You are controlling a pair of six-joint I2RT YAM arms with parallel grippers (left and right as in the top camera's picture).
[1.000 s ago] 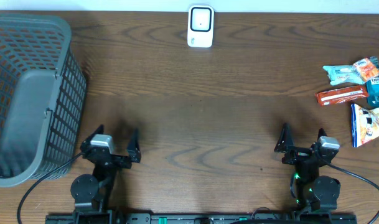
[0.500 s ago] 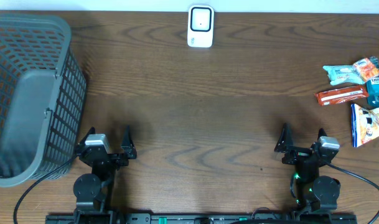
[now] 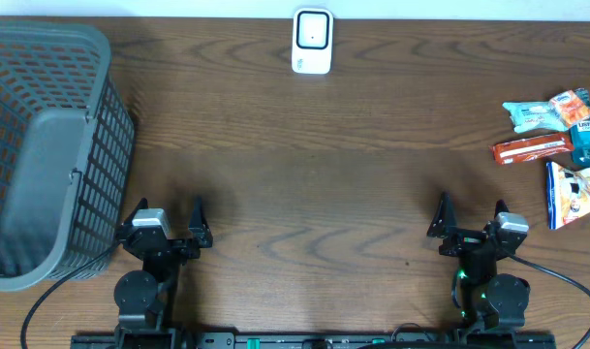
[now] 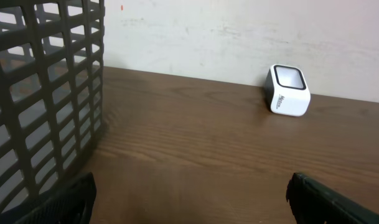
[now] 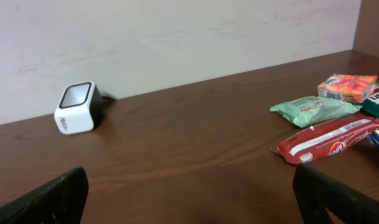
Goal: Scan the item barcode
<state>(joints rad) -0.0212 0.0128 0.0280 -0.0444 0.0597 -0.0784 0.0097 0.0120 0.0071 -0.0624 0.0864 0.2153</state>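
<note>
The white barcode scanner (image 3: 312,41) stands at the table's far edge, its window facing the arms; it also shows in the left wrist view (image 4: 288,91) and the right wrist view (image 5: 77,107). Several snack packets lie at the far right: a red bar (image 3: 532,149) (image 5: 331,138), a green packet (image 3: 532,115) (image 5: 313,107), an orange one (image 3: 571,102) (image 5: 347,86), a teal one (image 3: 587,136) and a blue-and-white pack (image 3: 571,192). My left gripper (image 3: 169,209) (image 4: 189,199) and right gripper (image 3: 471,206) (image 5: 189,193) rest open and empty near the front edge, far from scanner and packets.
A large grey mesh basket (image 3: 43,145) fills the left side of the table, close to the left arm, and its wall shows in the left wrist view (image 4: 46,93). A pale wall runs behind the table's far edge. Cables trail from the cameras on both grippers.
The left gripper swung slightly to the left about a second ago and has held still since. The right arm and all objects stayed put.
</note>
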